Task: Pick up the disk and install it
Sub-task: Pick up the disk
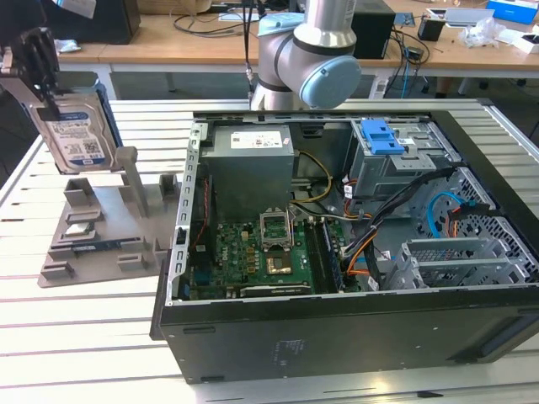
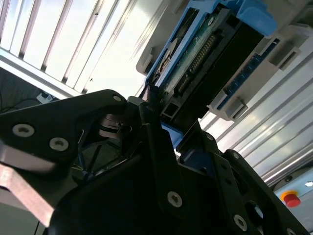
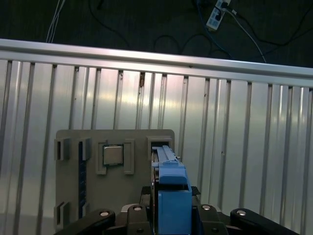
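Observation:
The disk [image 1: 74, 135], silver-grey with a blue-and-white label, stands tilted on edge over the grey holder [image 1: 101, 236] at the exterior view's left. My gripper [image 1: 44, 84] grips its upper end from above and is shut on it. In the first wrist view the disk's blue side rail [image 3: 172, 183] runs between the black fingers [image 3: 215, 215] down to a slot of the holder [image 3: 68, 196]. In the second wrist view the gripper [image 2: 156, 122] clamps the disk's connector end [image 2: 210, 58]. Whether the disk's lower end still rests in the slot cannot be told.
An open computer case [image 1: 253, 337] lies to the exterior view's right of the holder, with a motherboard [image 1: 261, 252], a grey metal box [image 1: 251, 164], cables and a drive cage with a blue latch [image 1: 383, 135]. A small square chip [image 3: 113, 155] sits in the holder. The table [image 1: 84, 337] is slatted metal.

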{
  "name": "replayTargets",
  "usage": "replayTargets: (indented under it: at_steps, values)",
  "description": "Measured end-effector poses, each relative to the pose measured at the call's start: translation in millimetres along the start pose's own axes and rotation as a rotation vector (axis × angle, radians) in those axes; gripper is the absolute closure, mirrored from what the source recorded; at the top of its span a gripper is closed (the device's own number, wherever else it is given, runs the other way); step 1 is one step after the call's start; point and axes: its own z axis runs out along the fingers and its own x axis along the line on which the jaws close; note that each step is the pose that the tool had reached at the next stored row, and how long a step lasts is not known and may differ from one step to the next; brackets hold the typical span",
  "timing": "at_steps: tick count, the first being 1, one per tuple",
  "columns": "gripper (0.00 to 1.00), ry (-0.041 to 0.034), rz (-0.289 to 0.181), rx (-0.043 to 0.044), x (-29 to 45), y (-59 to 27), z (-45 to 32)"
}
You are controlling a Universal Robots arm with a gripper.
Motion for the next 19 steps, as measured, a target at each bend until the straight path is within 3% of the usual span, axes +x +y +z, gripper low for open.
replayTargets:
  at_steps: [8,14,19]
  values:
    - [0.63,0.0,0.0,-0.0001,-0.2,0.3,-7.9]
    - [0.63,0.0,0.0,-0.0001,-0.8,1.7,-38.8]
    - [0.63,0.0,0.0,-0.0001,-1.1,2.4,-53.7]
